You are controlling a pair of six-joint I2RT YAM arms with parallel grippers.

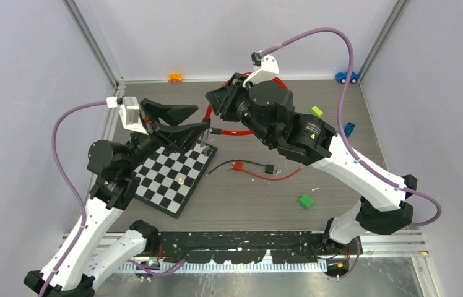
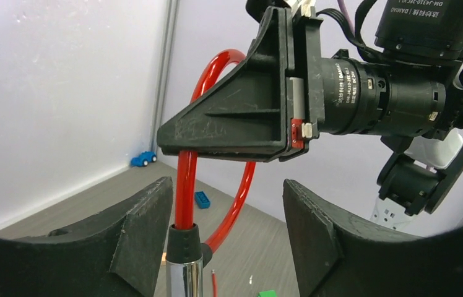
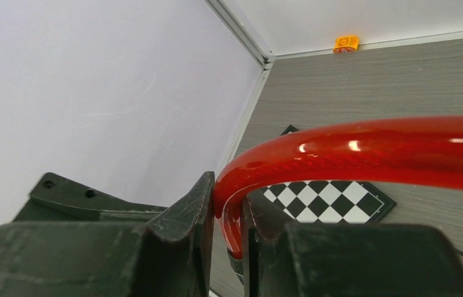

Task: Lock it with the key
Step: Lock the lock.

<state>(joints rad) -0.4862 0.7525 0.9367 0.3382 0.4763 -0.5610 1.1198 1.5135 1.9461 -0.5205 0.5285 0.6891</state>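
1. The red cable lock (image 1: 246, 132) sits near the top centre of the overhead view. It appears lifted off the table, because the right gripper (image 3: 226, 204) pinches its red loop with jaws drawn narrow onto the cable.
2. The left gripper (image 2: 226, 193) stands wide and holds nothing. The lock's black collar (image 2: 184, 238) and chrome barrel (image 2: 184, 275) lie between its 2 fingers, close to the finger at the lower left of the frame. We cannot tell whether they touch it.
3. The coming move turns on 1 relation: the barrel's long axis runs up the left wrist frame, in the gap between the fingers. In the overhead view the cable's black end points left toward this gripper. We judge the left arm to be the nearer one to the barrel end.
4. Only the left wrist view shows the barrel up close. Only the right wrist view shows the pinch on the cable up close.
5. The overhead view shows the checkerboard (image 1: 173, 176) at left centre, with a small pale thing (image 1: 181, 180) on it. We cannot tell whether that is the key, and neither wrist view shows one.
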